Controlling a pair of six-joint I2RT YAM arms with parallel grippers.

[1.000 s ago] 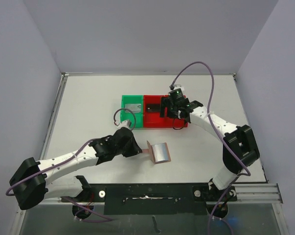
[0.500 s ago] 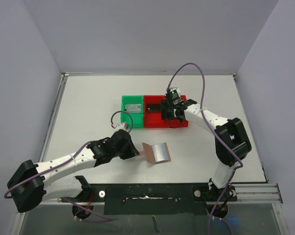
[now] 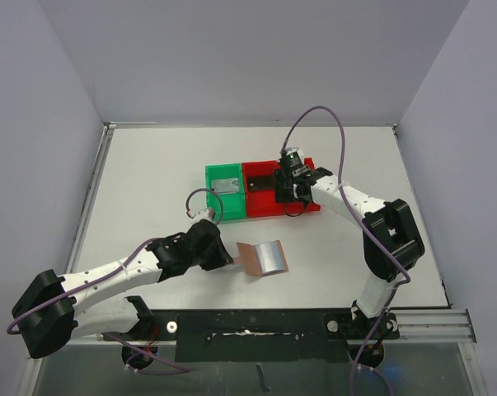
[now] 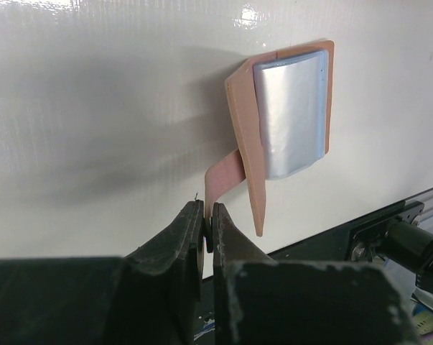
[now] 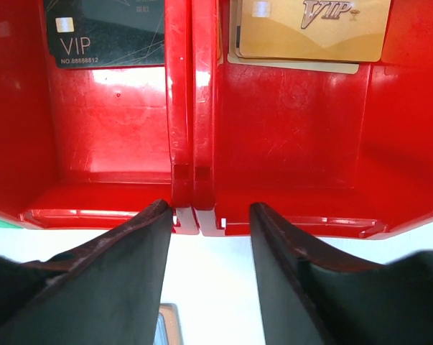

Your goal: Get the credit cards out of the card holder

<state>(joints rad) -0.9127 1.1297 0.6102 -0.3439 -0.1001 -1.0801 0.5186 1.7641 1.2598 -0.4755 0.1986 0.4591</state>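
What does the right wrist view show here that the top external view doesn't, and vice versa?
Only the right wrist view reads the cards in the red bins: a black VIP card in one, a gold VIP card over a pale card in the other. Only the top external view shows more than an edge of the green bin and of the open card holder on the table, and the left hand at its tab. Both show the red bins and the open right hand over their near edge.
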